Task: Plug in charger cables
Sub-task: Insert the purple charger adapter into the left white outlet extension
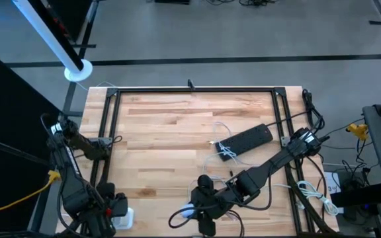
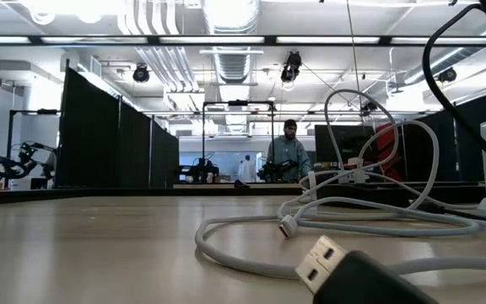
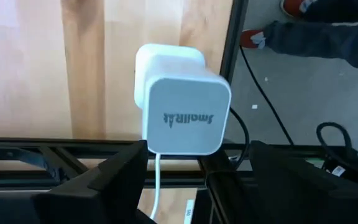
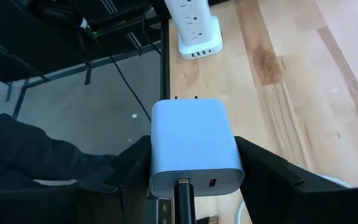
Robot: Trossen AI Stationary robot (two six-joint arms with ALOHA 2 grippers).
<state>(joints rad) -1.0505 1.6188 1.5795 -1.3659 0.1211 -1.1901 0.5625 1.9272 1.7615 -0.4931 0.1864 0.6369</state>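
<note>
My right gripper (image 4: 194, 168) is at the table's near edge (image 1: 189, 211), shut on a white charger block (image 4: 194, 140). A black cable (image 4: 185, 199) is plugged into the block's port face. My left gripper (image 3: 197, 171) is at the near left corner (image 1: 114, 210) and is open. A white power strip (image 3: 185, 115) with a white cord (image 3: 158, 186) stands just beyond its fingers. Thin white charger cables (image 1: 223, 130) lie in loops beside the black power strip (image 1: 247, 140). In the low view a white loop's plug (image 2: 287, 226) rests on the wood, and a black plug (image 2: 323, 263) lies close. My right gripper pinches the white charger block by its two side faces (image 4: 157, 149), one finger on each. It comes in at a slant from the table's right, pointing left. The prongs (image 4: 185, 98) point away from the wrist, and the port face with the black cable faces it.
A white power strip (image 4: 194, 28) stands ahead of the right gripper at the near left corner. A black metal frame (image 1: 190, 89) rims the table. More white cords (image 1: 313, 195) hang off its right side. A person (image 2: 288, 156) stands far behind the table. The table's middle left (image 1: 157, 145) is bare wood.
</note>
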